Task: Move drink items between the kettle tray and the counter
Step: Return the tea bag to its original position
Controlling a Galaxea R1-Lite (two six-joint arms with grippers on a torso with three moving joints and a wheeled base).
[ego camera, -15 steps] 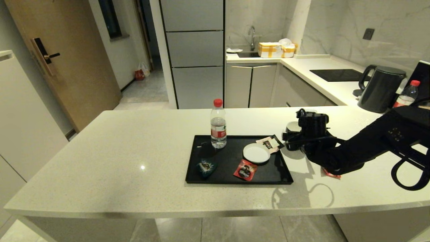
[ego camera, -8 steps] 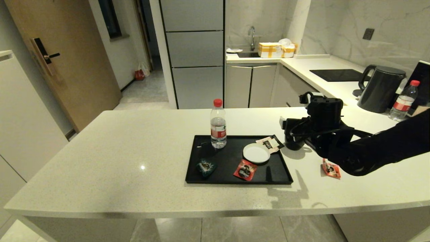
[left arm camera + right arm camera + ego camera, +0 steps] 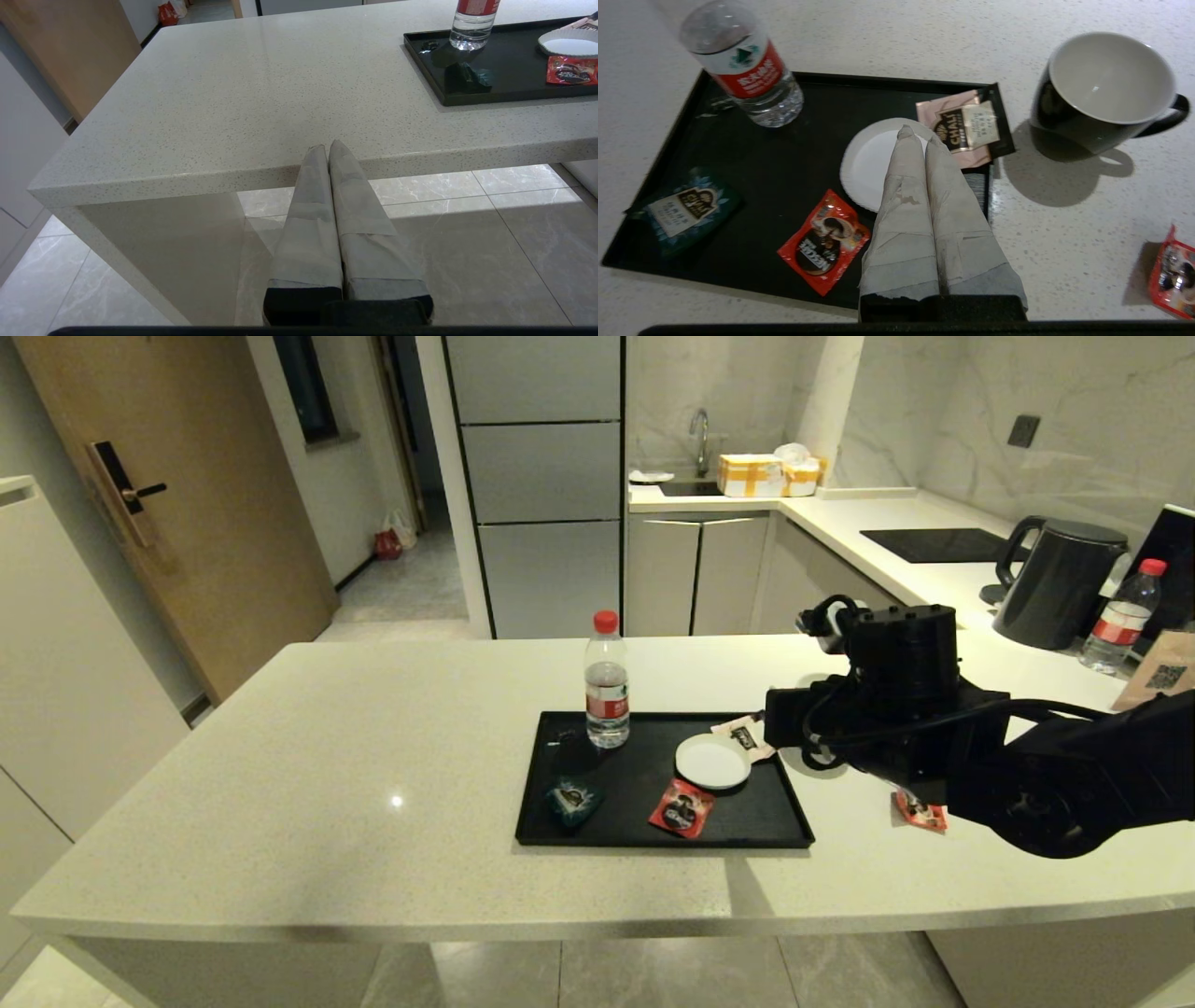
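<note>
On the broad pale cream speckled stone counter (image 3: 327, 747), the head view shows the flat rectangular black tray with a low rim (image 3: 537, 779) near the middle, carrying a clear red-capped water bottle (image 3: 607, 681), a small white round lid or saucer (image 3: 711, 761), a teal sachet (image 3: 573, 800), a pink tea sachet (image 3: 744, 735) at its far right corner, and a small square red foil sachet (image 3: 681, 807). The right gripper (image 3: 775, 721) hangs above the tray's right edge; its arm hides the mug. A second red sachet (image 3: 922, 810) lies on the stone, right of the tray. A tall black electric kettle (image 3: 1060, 581) stands on the far worktop.

In the left wrist view, the left gripper (image 3: 329, 148) is parked below the counter's near edge, fingers pressed together and empty.

In the right wrist view, the right gripper (image 3: 916, 135) has its fingers pressed together, pinching nothing, over the white lid. The glossy black handled mug with white inside (image 3: 1104, 88) stands upright and empty on the counter, just beside the tray's corner.

The mug is probably rigid, moderately heavy, breakable and slick; pinching the rim wall looks the surest hold. The foil sachet is likely light, thin and crinkly, lying flat, so an edge or corner pinch seems best.
</note>
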